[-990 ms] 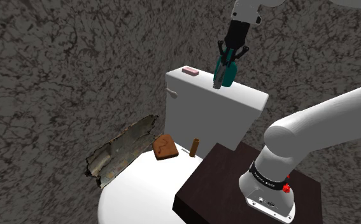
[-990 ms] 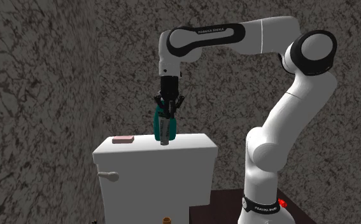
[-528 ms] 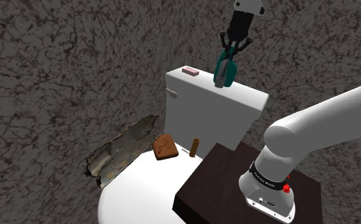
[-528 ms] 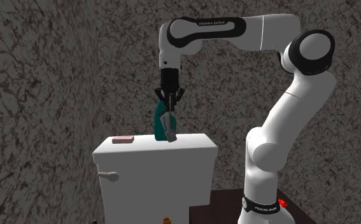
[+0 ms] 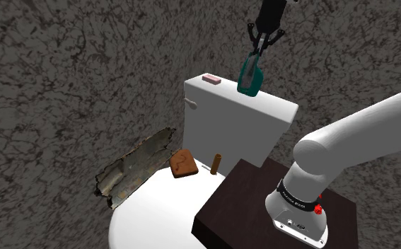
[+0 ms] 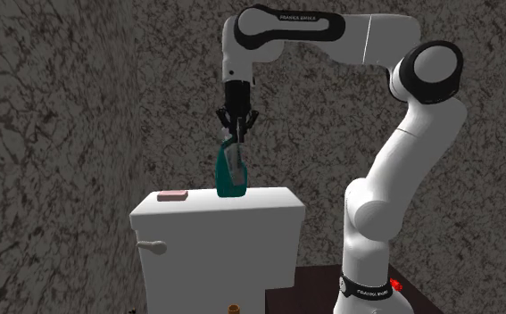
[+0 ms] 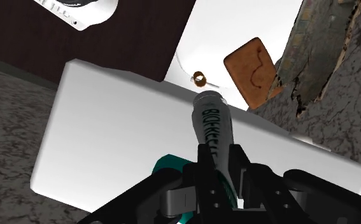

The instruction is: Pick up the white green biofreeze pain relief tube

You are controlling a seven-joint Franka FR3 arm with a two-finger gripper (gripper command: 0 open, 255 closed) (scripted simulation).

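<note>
The tube (image 5: 250, 76) is grey-white with green lettering and hangs over the white toilet tank lid (image 5: 220, 95). My gripper (image 5: 257, 51) is shut on its upper end. In the second exterior view the gripper (image 6: 234, 141) is straight above the tube (image 6: 233, 176), whose lower end is close to the tank lid (image 6: 197, 210); I cannot tell whether they touch. In the wrist view the fingers (image 7: 201, 159) clasp the tube (image 7: 211, 124), and its lower end points down at the lid (image 7: 121, 127).
A pink bar (image 5: 211, 78) lies at the lid's far corner. On the toilet seat lid below are a brown block (image 5: 183, 164) and a small brown cylinder (image 5: 216, 163). The dark stand (image 5: 241, 198) is beside the toilet. A broken slab stands in front of the wall.
The gripper has risen and the tube with it. The fingers still grip it near its top end, and it has swung slightly.
</note>
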